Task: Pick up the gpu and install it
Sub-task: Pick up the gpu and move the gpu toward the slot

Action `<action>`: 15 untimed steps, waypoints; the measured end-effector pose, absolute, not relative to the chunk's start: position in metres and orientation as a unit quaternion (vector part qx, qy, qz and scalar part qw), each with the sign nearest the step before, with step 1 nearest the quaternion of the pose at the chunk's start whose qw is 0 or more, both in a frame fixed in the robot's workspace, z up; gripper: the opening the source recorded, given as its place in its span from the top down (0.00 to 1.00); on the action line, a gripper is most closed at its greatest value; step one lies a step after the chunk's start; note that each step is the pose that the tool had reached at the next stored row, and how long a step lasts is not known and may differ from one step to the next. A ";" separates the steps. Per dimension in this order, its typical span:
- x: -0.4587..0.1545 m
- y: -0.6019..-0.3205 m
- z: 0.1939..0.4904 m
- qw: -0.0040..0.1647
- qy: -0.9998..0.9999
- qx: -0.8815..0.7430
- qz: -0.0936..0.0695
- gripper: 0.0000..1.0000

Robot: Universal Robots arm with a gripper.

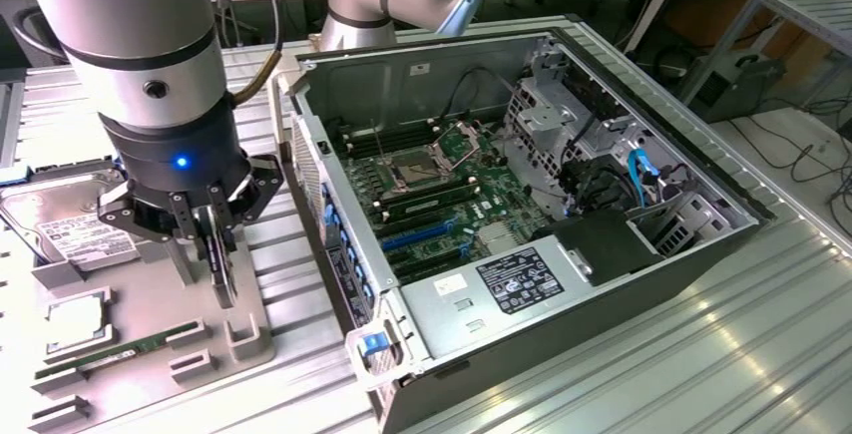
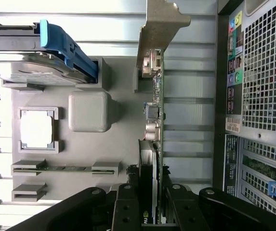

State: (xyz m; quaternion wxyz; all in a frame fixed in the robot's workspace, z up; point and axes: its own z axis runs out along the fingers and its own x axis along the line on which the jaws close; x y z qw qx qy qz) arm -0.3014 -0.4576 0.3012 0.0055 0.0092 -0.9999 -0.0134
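The gripper (image 1: 210, 237) was clamped on the gpu (image 1: 222, 276), which stood on edge above the grey tray (image 1: 246, 359) at the exterior view's left. Its long axis ran parallel to the open computer case (image 1: 639, 294) just to the right.

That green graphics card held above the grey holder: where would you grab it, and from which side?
Pinch the gpu across its two flat faces at the fan end, coming straight down from above: it is held on edge above the grey tray, with its top edge free. The gripper grips it that way.
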 end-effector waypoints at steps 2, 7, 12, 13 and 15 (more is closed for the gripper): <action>-0.301 -0.458 0.303 0.006 -1.000 0.009 -0.013 0.73; -0.301 -0.458 0.308 0.006 -1.000 0.009 -0.013 0.73; -0.301 -0.458 0.313 0.006 -1.000 0.009 -0.013 0.73; -0.301 -0.458 0.314 0.006 -1.000 0.009 -0.013 0.73; -0.301 -0.458 0.316 0.006 -1.000 0.009 -0.013 0.73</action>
